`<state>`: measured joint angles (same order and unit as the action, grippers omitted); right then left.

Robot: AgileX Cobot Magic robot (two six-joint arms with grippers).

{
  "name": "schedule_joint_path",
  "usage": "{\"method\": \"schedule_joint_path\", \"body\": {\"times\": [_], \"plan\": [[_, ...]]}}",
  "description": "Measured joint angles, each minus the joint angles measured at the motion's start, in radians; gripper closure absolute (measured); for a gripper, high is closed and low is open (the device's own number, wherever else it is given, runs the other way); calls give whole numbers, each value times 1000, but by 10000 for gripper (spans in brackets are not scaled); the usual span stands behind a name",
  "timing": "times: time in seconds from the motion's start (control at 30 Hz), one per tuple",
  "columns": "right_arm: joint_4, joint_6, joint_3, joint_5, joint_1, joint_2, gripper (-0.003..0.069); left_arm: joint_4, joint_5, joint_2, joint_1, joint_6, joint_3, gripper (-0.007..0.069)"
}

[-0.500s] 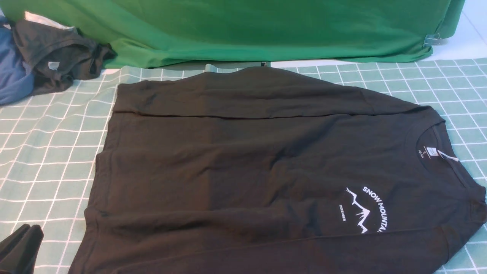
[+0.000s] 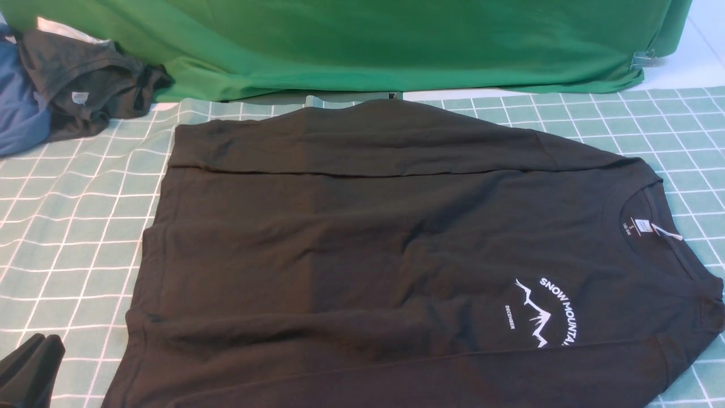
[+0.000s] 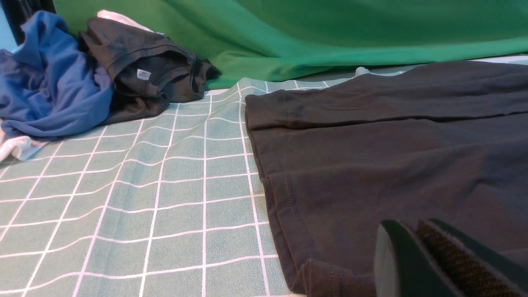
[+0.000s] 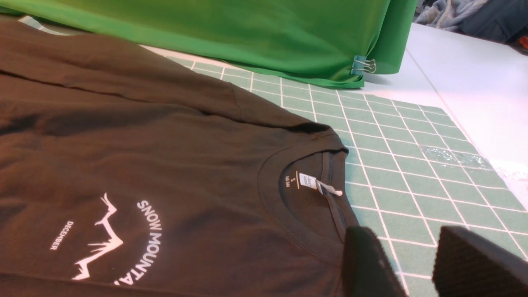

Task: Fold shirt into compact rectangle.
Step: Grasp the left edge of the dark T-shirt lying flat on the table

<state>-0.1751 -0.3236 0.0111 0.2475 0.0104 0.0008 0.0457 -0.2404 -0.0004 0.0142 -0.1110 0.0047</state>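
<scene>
The black shirt [image 2: 362, 243] lies flat on the checked cloth, collar and white neck label [image 2: 642, 225] to the right, hem to the left. White "SNOW MOUNTAIN" print [image 2: 546, 311] faces up, and the far sleeve is folded along the far edge. My left gripper [image 2: 44, 340] shows at the near left corner, off the shirt's hem. In the left wrist view the left gripper [image 3: 406, 225] is shut, empty, held well above the table by the shirt [image 3: 392, 156] near its hem corner. My right gripper [image 4: 406, 243] is open over the checked cloth beside the shirt's collar [image 4: 305, 185], holding nothing.
A green backdrop cloth [image 2: 368, 45] hangs along the far side, held by a binder clip [image 2: 643, 59]. A blue garment [image 2: 17, 107] and a smaller dark garment [image 2: 85, 85] are heaped at the far left. The green checked cloth [image 2: 68, 226] covers the table; bare white table [image 4: 474, 82] lies right.
</scene>
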Motion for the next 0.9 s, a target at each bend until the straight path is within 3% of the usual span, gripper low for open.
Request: {"method": "schedule_joint_path", "body": {"times": [0.57, 0.77, 0.9], "plan": [[0, 0, 0, 0, 0, 0, 415, -7, 40, 0, 0, 2, 0, 610], [0, 0, 0, 0, 0, 0, 415, 255, 213, 0, 0, 169, 0, 610], [0, 0, 0, 0, 0, 0, 415, 346, 280, 0, 0, 230, 0, 610]]}}
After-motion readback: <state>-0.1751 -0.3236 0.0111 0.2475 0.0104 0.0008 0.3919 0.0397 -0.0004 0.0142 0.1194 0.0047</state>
